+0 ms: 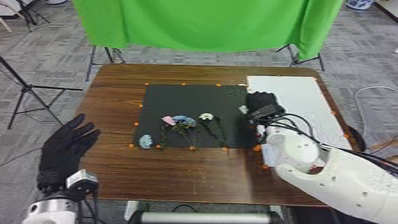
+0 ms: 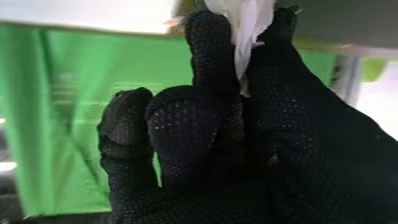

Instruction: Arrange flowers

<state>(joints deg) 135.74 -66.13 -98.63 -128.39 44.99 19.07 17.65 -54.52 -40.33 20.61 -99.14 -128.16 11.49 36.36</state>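
The white petal-like piece (image 2: 244, 30) is pinched in the right hand (image 1: 262, 102), which is right of centre in the frame, over the line where the black mat (image 1: 160, 95) meets the white panel (image 1: 289, 92). I take it for a flower head or its wrapping; which, I cannot tell.

The step looks to be placing this piece among the others. To do it well, keep the pinch light, since the piece looks soft and would crease, and carry it clear of the mat before moving left. Lower it with its stem end, if it has one, lined up with the stems already lying there, then let go slowly so the glove does not drag it. The likeliest trouble is a knuckle brushing the loose green stem (image 1: 221, 131) beside the right hand.

The right hand is closed down on the piece between thumb and finger, the rest of the fingers bent.

Around the middle of the frame, on the mat, lie the pink flower (image 1: 168, 120), the blue flower (image 1: 184, 120) just beside it, and the white flower (image 1: 206, 116) to their right. The pale blue flower (image 1: 145, 141) is lower, near the mat's corner. Arranging seems only partly done.

At the lower left, by the edge of the brown counter (image 1: 133, 175), the left hand (image 1: 62, 155) is open, fingers extended, with nothing in it.
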